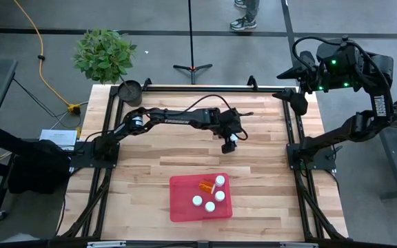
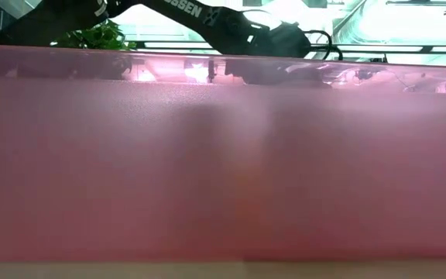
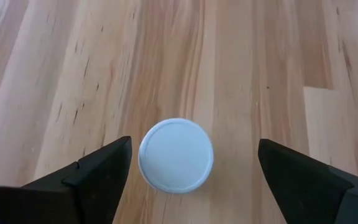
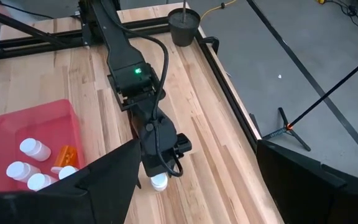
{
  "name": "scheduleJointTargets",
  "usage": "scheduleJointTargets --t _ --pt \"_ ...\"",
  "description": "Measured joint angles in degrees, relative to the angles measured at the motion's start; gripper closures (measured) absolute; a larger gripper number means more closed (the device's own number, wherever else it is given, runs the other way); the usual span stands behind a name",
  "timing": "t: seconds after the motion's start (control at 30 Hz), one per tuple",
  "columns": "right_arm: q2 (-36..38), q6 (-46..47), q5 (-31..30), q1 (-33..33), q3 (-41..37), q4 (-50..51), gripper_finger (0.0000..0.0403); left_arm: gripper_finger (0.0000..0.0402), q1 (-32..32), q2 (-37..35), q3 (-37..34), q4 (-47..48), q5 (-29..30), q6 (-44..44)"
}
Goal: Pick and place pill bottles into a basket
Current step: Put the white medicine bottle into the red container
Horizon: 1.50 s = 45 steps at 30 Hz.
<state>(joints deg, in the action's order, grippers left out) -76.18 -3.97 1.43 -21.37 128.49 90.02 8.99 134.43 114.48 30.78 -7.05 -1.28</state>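
One white bottle (image 3: 176,155) stands centred under the wide-open left gripper (image 3: 191,171), so lower straight, then close gently.

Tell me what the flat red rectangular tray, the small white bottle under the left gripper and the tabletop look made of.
Red tray: likely plastic, smooth, translucent in the low view.
White bottle: probably plastic, matte, plain cap.
Tabletop: wood, pale jointed strips with visible grain.

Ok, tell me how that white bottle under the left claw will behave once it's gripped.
The white bottle stands upright on the table between the open left claw, so it probably grips cleanly. Its round, smooth-looking body may slip or twist. It looks small and likely light; a nudge could tip it, and then it would roll.
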Motion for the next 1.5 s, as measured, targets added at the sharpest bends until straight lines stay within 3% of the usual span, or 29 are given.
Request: scheduleJointTargets --t 1.37,1.5 --pt "-0.02 -1.03 -1.51 0.00 0.00 0.00 0.0091 0.0021 0.04 2.12 -0.02 -3.70 0.80 1.13" --pt "-0.02 -1.01 -1.49 -0.02 0.00 0.00 0.0091 0.0035 0.04 2.12 -0.02 -3.65 0.92 1.11"
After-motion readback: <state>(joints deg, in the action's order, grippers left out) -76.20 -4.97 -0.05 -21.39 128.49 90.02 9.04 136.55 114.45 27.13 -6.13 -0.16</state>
